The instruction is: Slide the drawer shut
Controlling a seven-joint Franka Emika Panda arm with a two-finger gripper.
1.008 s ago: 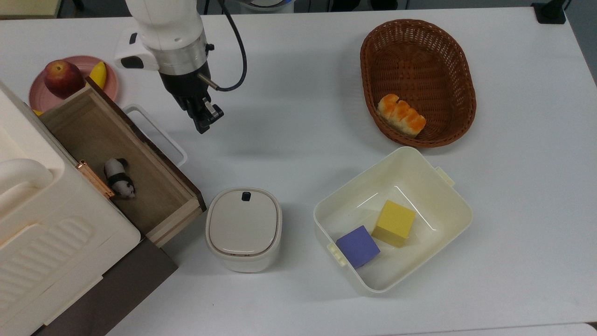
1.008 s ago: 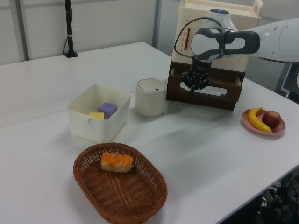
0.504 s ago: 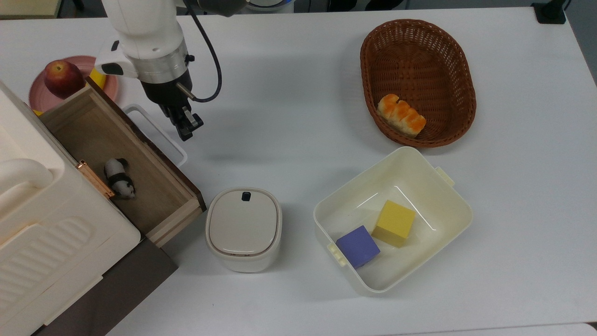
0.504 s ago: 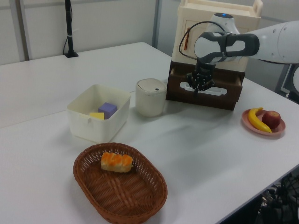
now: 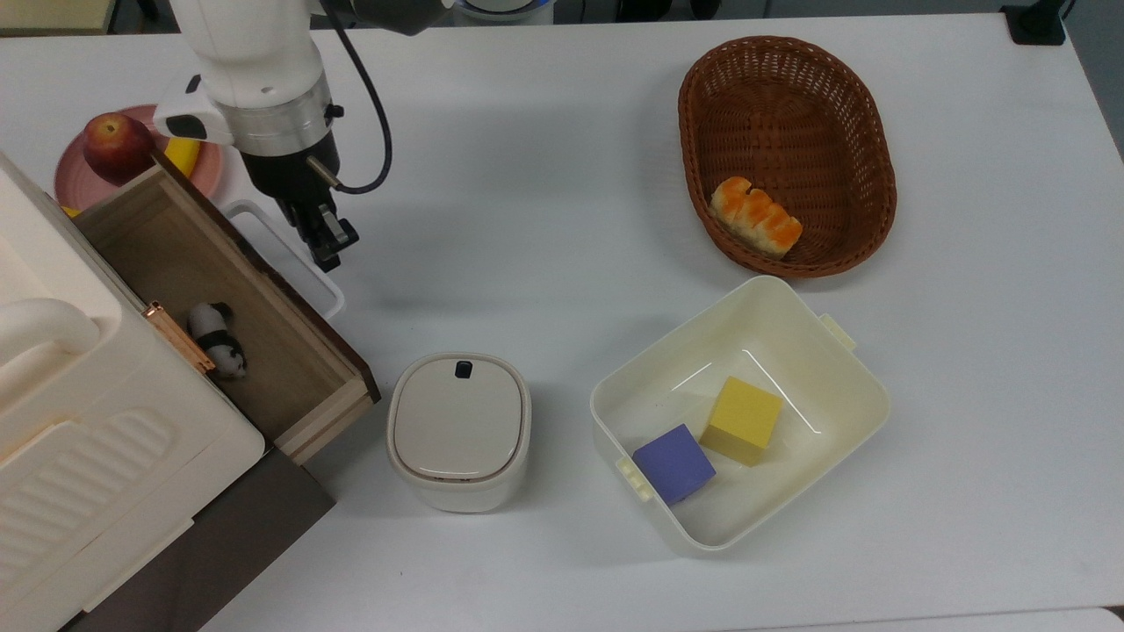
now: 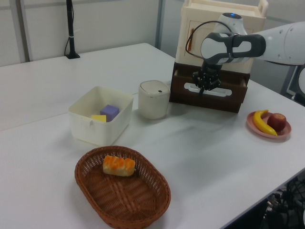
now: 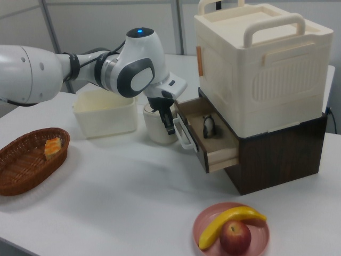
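the drawer (image 5: 219,298) stands pulled out of the cream cabinet (image 5: 79,421) at the top view's left edge, its light-wood box open to the camera and a small panda figure (image 5: 215,338) lying inside near the cabinet. its long axis runs diagonally in the top view, from upper left to lower right, and the dark brown front panel (image 5: 281,290) faces out toward the bare tabletop (image 5: 544,202). the white loop handle (image 5: 285,263) juts from that panel.

the end effector (image 5: 327,247) hangs right at the outer bar of the handle, on the side away from the cabinet; in the left view it sits in front of the panel (image 6: 206,88), and in the right view it is just beside the handle (image 7: 169,124). whether it touches the handle i cannot tell. its fingers look drawn together, with no gap visible between them and nothing held.

so the drawer lies from the end effector toward the top view's lower left, square to the panel. my judgement is that a push in that direction, across the drawer's long axis, would slide it in. the white lidded canister (image 5: 458,432) stands near the drawer's lower corner but apart from it.
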